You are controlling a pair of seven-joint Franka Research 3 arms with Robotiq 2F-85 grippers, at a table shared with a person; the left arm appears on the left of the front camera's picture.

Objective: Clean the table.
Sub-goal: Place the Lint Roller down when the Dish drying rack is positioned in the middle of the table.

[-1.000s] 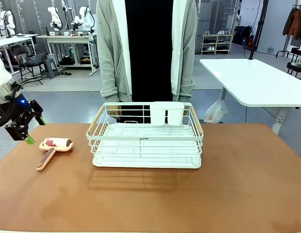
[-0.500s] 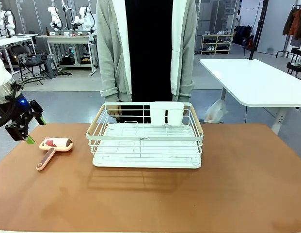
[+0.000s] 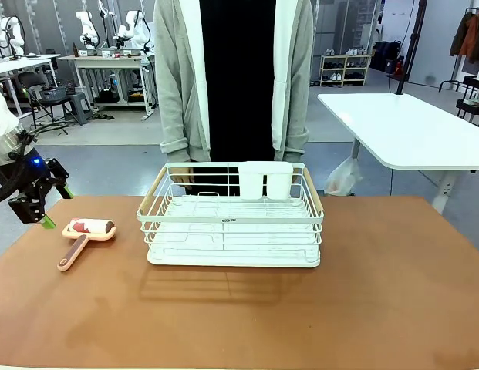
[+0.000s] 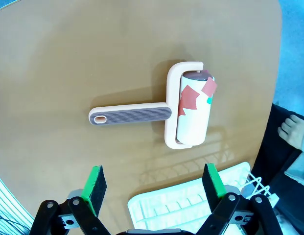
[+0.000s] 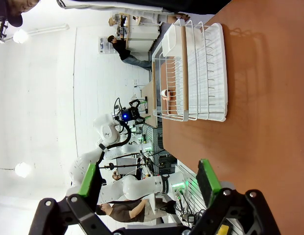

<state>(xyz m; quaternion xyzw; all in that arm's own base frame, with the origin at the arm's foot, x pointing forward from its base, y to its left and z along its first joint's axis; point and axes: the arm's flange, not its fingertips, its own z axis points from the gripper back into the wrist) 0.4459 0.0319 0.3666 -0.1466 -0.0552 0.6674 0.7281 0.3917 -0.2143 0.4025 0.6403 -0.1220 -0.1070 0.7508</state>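
The reddish-brown table [image 3: 247, 316] carries a pink lint roller [image 3: 86, 231] near its left edge, handle pointing toward me. My left gripper [image 3: 57, 204] hovers just left of and above the roller, open. In the left wrist view the lint roller [image 4: 191, 110] lies beyond my open left gripper [image 4: 154, 183], with nothing between the green pads [image 4: 95, 183]. My right gripper [image 5: 148, 178] is open and holds nothing, off the table's [image 5: 259, 122] side.
A white wire dish rack [image 3: 233, 216] with two white cups at its back stands mid-table; the dish rack [image 5: 196, 73] also appears from the right wrist. A person in a grey cardigan [image 3: 235, 77] stands at the far edge. A white table [image 3: 409, 127] is at back right.
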